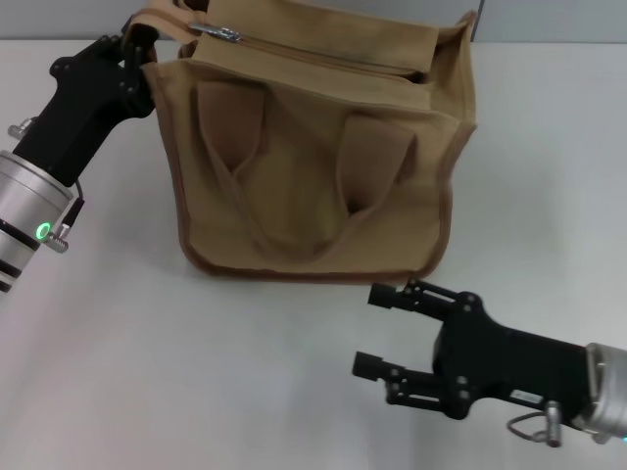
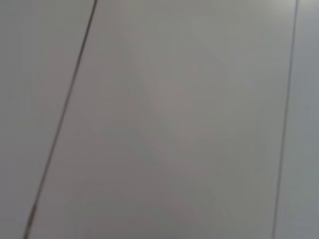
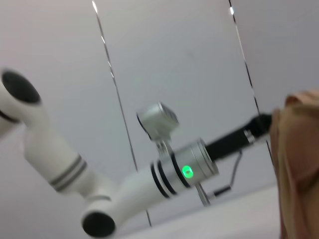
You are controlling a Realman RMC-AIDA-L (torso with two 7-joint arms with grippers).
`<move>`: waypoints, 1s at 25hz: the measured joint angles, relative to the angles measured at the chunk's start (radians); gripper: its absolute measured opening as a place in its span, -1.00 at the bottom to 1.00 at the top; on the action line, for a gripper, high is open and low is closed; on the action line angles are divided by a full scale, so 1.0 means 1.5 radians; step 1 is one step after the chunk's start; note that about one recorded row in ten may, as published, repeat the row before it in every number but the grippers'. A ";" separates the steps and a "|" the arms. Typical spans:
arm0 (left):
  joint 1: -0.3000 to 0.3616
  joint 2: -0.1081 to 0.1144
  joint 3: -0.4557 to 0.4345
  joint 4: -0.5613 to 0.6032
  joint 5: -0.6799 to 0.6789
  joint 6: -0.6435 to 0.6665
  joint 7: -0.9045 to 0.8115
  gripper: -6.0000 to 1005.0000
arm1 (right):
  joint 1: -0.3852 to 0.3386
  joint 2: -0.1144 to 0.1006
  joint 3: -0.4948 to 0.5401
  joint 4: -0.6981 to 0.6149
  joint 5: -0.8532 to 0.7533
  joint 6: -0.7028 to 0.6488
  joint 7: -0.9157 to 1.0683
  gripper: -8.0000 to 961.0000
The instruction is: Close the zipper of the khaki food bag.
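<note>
The khaki food bag (image 1: pixel 313 166) stands on the white table, its front pocket and one loop handle facing me. The zipper (image 1: pixel 313 51) runs across its top panel, with the silver pull tab (image 1: pixel 217 33) near the left end. My left gripper (image 1: pixel 140 51) is at the bag's top left corner and pinches the fabric there. It also shows in the right wrist view (image 3: pixel 266 122), touching the bag's edge (image 3: pixel 299 164). My right gripper (image 1: pixel 370 329) is open and empty, low over the table in front of the bag.
The white table (image 1: pixel 196 372) spreads in front of and beside the bag. The left wrist view shows only a pale panelled wall (image 2: pixel 174 124).
</note>
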 joint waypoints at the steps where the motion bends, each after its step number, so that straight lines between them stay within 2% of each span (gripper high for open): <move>1: -0.001 0.000 0.003 -0.001 0.000 0.006 -0.004 -0.95 | -0.005 -0.001 0.004 -0.006 0.000 -0.023 0.005 0.58; 6: -0.017 0.000 0.034 0.006 0.000 0.032 -0.065 -0.95 | -0.028 -0.002 0.067 -0.042 0.000 -0.162 0.040 0.58; 10: -0.029 0.000 0.061 0.008 0.000 0.037 -0.087 -0.95 | -0.018 -0.002 0.137 -0.077 0.000 -0.235 0.187 0.58; 15: -0.041 0.001 0.076 0.024 0.000 0.044 -0.152 -0.95 | 0.004 -0.003 0.147 -0.132 0.000 -0.246 0.362 0.58; 19: -0.049 0.000 0.121 0.077 0.000 0.048 -0.254 -0.95 | 0.009 -0.003 0.179 -0.135 0.000 -0.224 0.427 0.58; 25: -0.056 -0.001 0.174 0.101 0.000 0.069 -0.302 -0.95 | 0.025 -0.006 0.226 -0.139 0.001 -0.216 0.593 0.58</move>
